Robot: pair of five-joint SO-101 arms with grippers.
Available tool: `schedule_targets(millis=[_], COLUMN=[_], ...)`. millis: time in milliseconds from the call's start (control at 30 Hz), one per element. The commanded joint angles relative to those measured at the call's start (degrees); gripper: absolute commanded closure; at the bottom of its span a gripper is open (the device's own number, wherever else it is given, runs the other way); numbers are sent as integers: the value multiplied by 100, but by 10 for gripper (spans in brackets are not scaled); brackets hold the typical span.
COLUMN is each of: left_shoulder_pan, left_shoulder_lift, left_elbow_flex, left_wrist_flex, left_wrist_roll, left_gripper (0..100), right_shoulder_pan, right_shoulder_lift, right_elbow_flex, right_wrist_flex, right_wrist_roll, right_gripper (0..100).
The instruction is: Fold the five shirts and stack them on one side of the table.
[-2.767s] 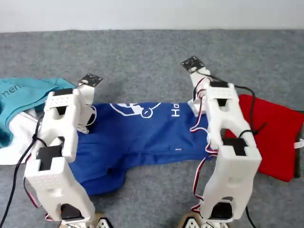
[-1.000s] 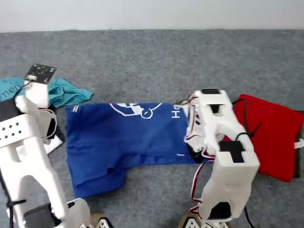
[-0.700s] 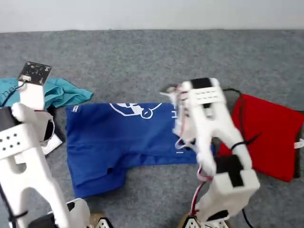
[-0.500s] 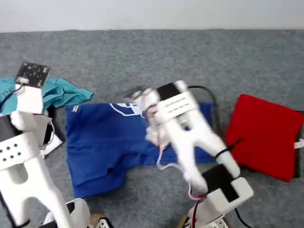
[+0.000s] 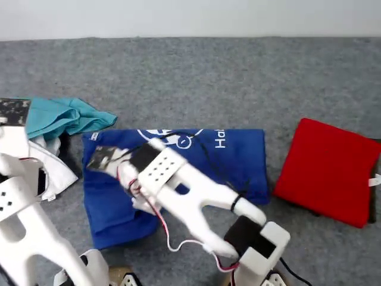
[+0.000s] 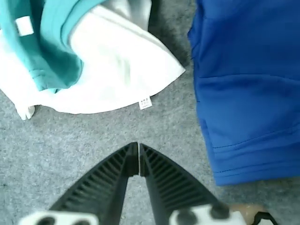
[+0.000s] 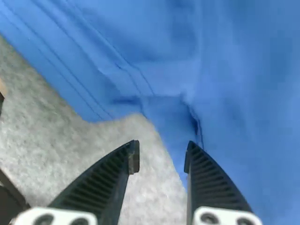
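Note:
A blue shirt lies spread across the middle of the grey table, print side up. My right arm stretches across its lower left part. The right gripper is open and hovers just over the blue shirt's lower edge, where a fold meets the bare table. My left arm stands at the far left. Its gripper is shut on nothing above bare table, between a crumpled white shirt and the blue shirt's side. A teal shirt lies bunched on the white shirt.
A folded red shirt sits at the right side of the table, with something dark under its right edge. The grey table surface behind the blue shirt is open. A white wall runs along the far edge.
My right arm has swung left across the blue shirt, from its right edge to its lower left part. The left arm has drawn back toward the left edge, now covering parts of the teal and white shirts.

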Motion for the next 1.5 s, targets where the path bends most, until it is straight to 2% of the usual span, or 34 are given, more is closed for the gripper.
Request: schedule_targets(millis=[0, 467, 633, 1000, 1100, 1333, 1467], left_shoulder_pan=[-105, -105, -105, -105, -105, -97, -97], left_shoulder_lift=[-141, -176, -176, -176, -176, -176, -176], left_elbow_flex=[-4, 418, 418, 391, 391, 400, 400], left_wrist_flex=[62, 62, 62, 53, 35, -26, -26], left_wrist_roll=[-88, -79, -79, -79, -79, -79, -88], left_gripper=[986, 986, 986, 986, 986, 986, 986], right_shoulder_pan=[-251, -470, -488, -505, -716, -998, -884], right_shoulder_lift=[40, 1112, 1138, 1130, 1130, 1200, 1182], right_elbow_flex=[-264, -273, -387, -1178, -1178, -1160, -1178], right_wrist_flex=[-312, -1051, -1015, 207, 470, 409, 514], right_wrist_roll=[123, 141, 185, 360, 360, 334, 35], right_gripper=[829, 838, 995, 987, 987, 978, 853])
